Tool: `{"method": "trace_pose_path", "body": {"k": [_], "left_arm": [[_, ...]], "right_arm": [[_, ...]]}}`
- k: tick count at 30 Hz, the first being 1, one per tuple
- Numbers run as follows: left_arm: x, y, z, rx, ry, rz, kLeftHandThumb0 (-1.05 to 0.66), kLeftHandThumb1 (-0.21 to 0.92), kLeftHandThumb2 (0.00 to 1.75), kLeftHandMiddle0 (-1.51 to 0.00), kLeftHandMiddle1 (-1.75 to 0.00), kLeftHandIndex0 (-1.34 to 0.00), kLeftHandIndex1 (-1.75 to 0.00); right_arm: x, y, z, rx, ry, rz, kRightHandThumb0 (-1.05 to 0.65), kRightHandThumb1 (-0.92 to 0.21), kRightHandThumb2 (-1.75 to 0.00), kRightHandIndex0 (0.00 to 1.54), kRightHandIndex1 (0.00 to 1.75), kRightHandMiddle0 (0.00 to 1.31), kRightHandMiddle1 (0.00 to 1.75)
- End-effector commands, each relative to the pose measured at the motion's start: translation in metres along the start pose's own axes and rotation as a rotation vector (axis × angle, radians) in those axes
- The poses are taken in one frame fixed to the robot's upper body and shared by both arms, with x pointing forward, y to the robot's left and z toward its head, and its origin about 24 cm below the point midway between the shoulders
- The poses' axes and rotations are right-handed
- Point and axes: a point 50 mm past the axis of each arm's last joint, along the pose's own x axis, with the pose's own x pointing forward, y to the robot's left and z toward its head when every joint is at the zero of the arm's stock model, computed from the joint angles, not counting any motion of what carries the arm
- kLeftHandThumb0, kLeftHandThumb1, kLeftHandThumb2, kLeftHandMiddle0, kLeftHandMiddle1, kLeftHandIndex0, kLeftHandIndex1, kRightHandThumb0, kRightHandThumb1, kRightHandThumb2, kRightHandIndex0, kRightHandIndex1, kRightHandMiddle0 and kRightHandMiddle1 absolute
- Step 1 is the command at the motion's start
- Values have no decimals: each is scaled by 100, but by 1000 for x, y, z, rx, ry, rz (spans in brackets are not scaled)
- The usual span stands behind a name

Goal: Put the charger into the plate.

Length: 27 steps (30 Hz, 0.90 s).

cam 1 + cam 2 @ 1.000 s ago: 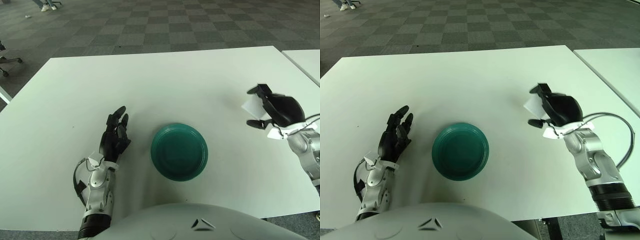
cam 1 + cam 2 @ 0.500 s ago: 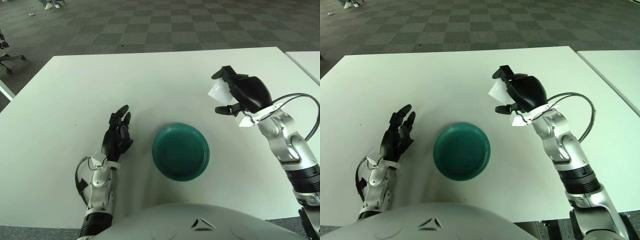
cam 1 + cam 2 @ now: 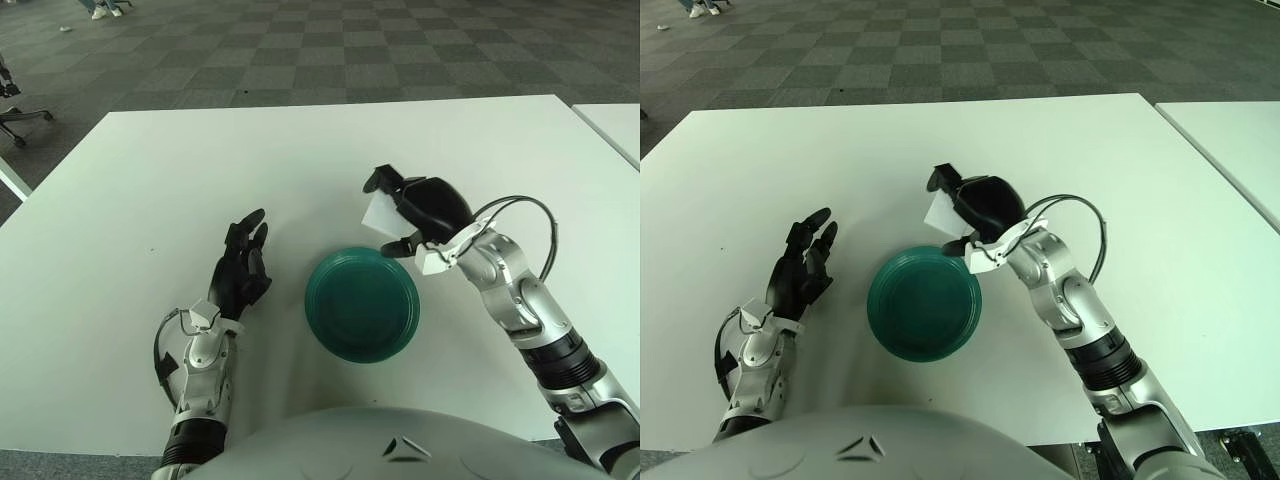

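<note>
White table [image 3: 120, 180] fills the view, with checkered carpet [image 3: 300, 50] beyond its far edge. Nearest, the left hand [image 3: 240, 275] shows left of the green plate [image 3: 361, 304], fingers loosely spread and empty. Just past the plate's far right rim, the right hand [image 3: 415, 212] grips the white charger [image 3: 379, 213], held in the air. The plate lies near and slightly left of the charger, so the carry should finish inward and down. A second ago this hand was far out by the table's right edge.
</note>
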Motion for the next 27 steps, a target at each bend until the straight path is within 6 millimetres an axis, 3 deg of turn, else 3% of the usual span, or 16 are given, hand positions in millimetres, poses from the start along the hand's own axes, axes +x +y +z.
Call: {"method": "trace_pose_path", "body": {"k": [1, 5, 12, 27], "left_arm": [[-15, -9, -25, -36, 147, 7, -87, 92, 88, -25, 0, 0, -76], [-13, -16, -24, -37, 144, 8, -85, 92, 88, -24, 0, 0, -75], [-12, -23, -22, -43, 143, 23, -82, 92, 87, -24, 0, 0, -74], [-12, -30, -22, -53, 145, 44, -82, 92, 87, -25, -1, 0, -79]], "right_arm": [[2, -4, 3, -31, -33, 8, -42, -54, -103, 96, 175, 44, 175], [7, 6, 16, 4, -72, 59, -41, -56, -101, 95, 175, 43, 175], [3, 12, 21, 32, -104, 124, -41, -56, -100, 94, 175, 42, 175], [-12, 20, 31, 71, -169, 185, -43, -48, -111, 110, 175, 48, 175]]}}
